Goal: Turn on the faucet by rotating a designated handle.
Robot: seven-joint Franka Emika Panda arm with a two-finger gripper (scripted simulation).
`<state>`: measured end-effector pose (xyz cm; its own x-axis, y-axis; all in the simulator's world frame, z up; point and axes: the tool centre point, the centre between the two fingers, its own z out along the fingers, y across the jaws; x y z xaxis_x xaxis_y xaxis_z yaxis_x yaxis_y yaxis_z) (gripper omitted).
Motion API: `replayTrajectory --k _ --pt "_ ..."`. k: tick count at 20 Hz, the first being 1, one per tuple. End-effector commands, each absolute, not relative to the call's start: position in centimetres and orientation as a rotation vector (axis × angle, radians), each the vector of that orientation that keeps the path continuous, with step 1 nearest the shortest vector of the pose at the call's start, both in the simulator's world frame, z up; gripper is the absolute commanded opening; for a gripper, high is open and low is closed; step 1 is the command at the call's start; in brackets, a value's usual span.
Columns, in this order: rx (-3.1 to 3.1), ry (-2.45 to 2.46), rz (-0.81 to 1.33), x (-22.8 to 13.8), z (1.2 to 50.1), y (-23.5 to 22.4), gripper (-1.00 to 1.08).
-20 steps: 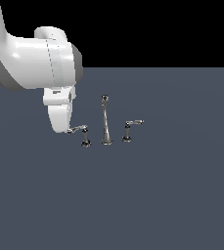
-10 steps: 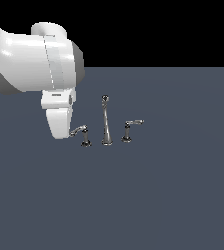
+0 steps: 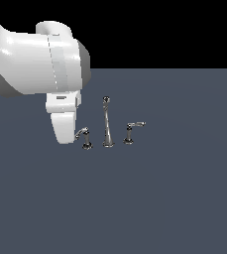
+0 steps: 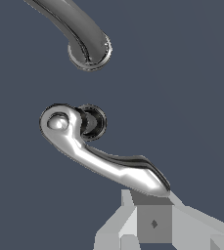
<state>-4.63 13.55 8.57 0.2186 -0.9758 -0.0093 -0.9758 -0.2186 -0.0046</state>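
Note:
The faucet is a small chrome set. Its tall thin spout [image 3: 106,126] stands between two lever handles. The handle [image 3: 84,136] is the lever on the exterior view's left; its arm curves toward my wrist. In the wrist view the handle [image 4: 101,156] shows from above, a long arm running from its round post. My gripper [image 4: 152,217] lies right against the tip of that arm. Only grey finger blocks show, so I cannot tell whether it is open or shut. In the exterior view the white wrist housing [image 3: 64,121] hides the fingers.
The other lever [image 3: 131,132] stands on the exterior view's right of the spout. The spout's base [image 4: 90,49] shows in the wrist view beyond the handle's post. The set stands on a flat dark grey floor [image 3: 159,198].
My arm has shifted slightly toward the faucet. The handle's arm looks shorter in the exterior view, so its tip has swung round a little with my wrist.

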Motion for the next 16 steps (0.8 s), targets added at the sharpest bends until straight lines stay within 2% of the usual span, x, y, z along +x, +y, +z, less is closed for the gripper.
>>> replayTrajectory --k 1,6,7,16 --pt "-2.424 1.996 0.001 -4.7 8.6 10.9 -1.00" --pt "-2.420 2.003 0.000 -5.2 8.6 8.9 -1.00" --pt "-2.458 1.945 0.011 -5.6 8.6 11.7 -1.00" --pt "-2.426 1.995 0.002 -3.0 8.6 5.9 -1.00"
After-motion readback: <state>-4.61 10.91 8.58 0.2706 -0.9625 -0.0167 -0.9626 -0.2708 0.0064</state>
